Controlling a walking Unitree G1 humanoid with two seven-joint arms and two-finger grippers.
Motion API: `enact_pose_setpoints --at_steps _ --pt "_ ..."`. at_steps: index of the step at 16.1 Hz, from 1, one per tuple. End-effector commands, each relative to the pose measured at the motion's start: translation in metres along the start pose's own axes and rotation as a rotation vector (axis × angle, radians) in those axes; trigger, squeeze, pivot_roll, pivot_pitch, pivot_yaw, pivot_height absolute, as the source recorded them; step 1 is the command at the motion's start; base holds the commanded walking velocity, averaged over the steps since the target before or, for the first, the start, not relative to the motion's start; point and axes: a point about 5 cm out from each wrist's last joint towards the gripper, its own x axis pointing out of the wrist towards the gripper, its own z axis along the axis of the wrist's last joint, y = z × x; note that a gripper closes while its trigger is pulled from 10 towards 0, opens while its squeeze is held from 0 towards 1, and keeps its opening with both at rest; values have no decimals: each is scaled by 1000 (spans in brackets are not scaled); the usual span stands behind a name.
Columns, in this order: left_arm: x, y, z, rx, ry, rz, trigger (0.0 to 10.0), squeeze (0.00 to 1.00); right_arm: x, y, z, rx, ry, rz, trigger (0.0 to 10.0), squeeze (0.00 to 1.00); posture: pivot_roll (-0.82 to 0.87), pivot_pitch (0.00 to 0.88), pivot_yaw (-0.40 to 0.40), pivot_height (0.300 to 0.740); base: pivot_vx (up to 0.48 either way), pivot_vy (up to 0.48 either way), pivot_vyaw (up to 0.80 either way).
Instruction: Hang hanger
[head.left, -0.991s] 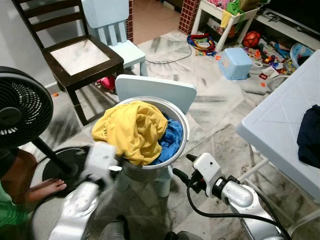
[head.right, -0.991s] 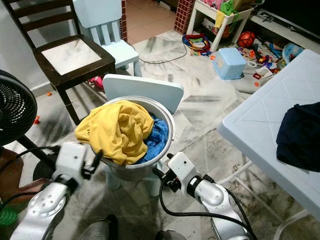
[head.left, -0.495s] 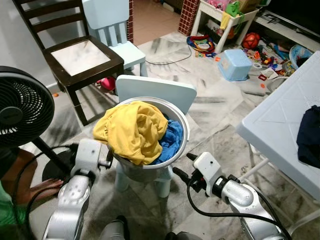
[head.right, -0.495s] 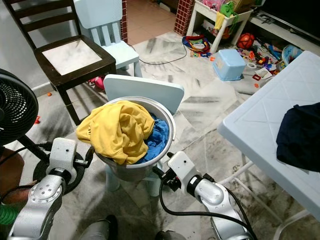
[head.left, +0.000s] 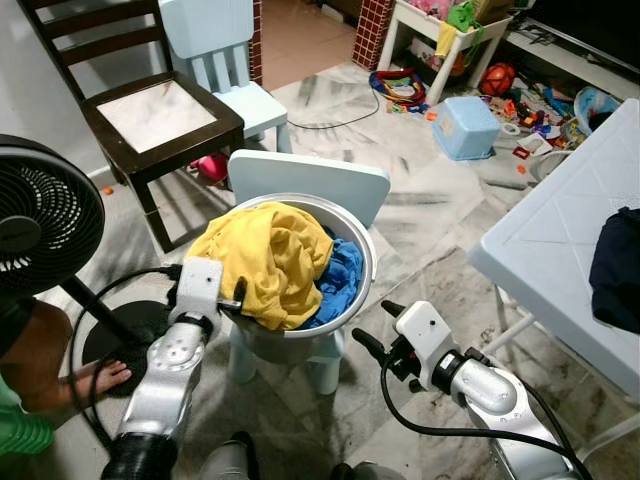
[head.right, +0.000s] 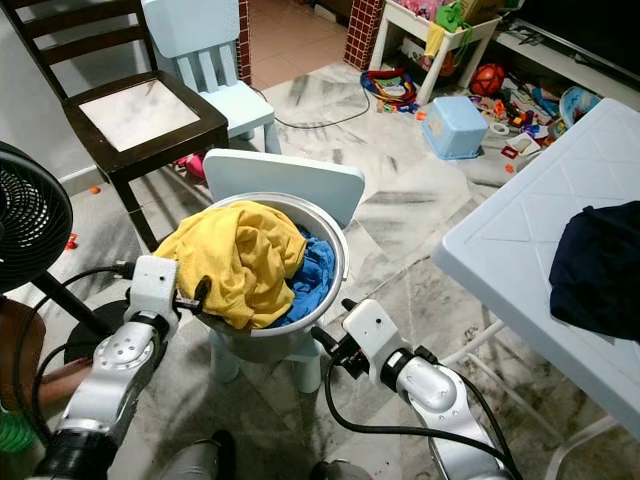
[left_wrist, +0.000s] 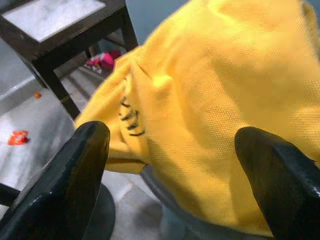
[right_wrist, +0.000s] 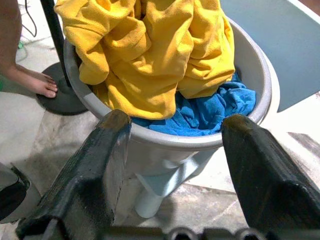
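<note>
Nearest, right gripper (head.left: 372, 325) low beside the basin (head.left: 362, 262), fingers spread wide, nothing between them. Left gripper (head.left: 238, 296) at the basin's near rim, fingers (left_wrist: 75, 175) parted around a hanging fold of the yellow shirt (head.left: 268, 255), not yet clamped. Heaped in the basin, yellow shirt over blue cloth (head.left: 343, 280), all perched on a small pale-blue chair (head.left: 310, 180). At left, black fan (head.left: 40, 225) and a person's foot (head.left: 100, 378) by its base. At right, white table (head.left: 560, 240) with dark garment (head.left: 618, 268). Beyond, dark wooden chair (head.left: 150, 105), blue tub (head.left: 468, 125), scattered toys (head.left: 525, 105). No hanger to be made out.
</note>
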Motion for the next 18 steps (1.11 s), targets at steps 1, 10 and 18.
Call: enact_pose_setpoints --at_steps 1,10,18 --pt "2 -4 -3 -8 3 -3 10000 0 -5 -4 2 -11 -2 -21 10000 0 -36 153 -101 740 0 0 0" --pt "26 -29 -14 -113 76 -70 0 0 -9 -6 5 -30 -4 -31 10000 0 -72 150 -92 740 0 0 0" --pt "28 -29 -18 -146 74 -62 0 0 -10 -4 4 -32 10 -16 10000 0 -68 151 -96 740 0 0 0"
